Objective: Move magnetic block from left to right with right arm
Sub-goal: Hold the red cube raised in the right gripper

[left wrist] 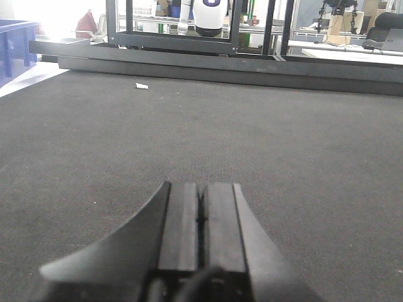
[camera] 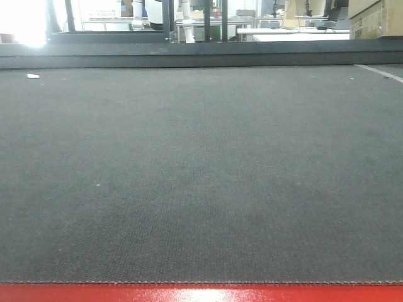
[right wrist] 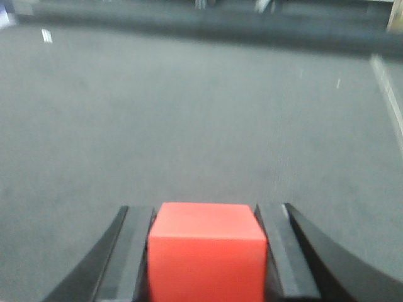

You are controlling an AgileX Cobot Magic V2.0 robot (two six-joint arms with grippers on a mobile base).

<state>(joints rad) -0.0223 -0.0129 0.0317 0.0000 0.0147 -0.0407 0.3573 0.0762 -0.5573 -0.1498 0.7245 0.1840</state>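
In the right wrist view the magnetic block (right wrist: pixel 206 251), a bright red cube, fills the gap between the two black fingers (right wrist: pixel 135 251) of my right gripper (right wrist: pixel 206 217), which is shut on it above the dark grey mat (right wrist: pixel 201 113). The picture is slightly blurred. In the left wrist view my left gripper (left wrist: pixel 201 189) is shut, its two black pads pressed together with nothing between them, well above the mat (left wrist: pixel 252 126). Neither gripper nor the block shows in the front-facing view, which holds only the mat (camera: pixel 201 170).
A small white scrap (left wrist: pixel 142 86) lies on the mat at the far left (camera: pixel 33 76). A raised dark ledge (camera: pixel 201 53) bounds the far edge. A white line (camera: pixel 378 73) runs at the far right. A red strip (camera: pixel 201 293) marks the near edge. A blue bin (left wrist: pixel 14 47) stands far left.
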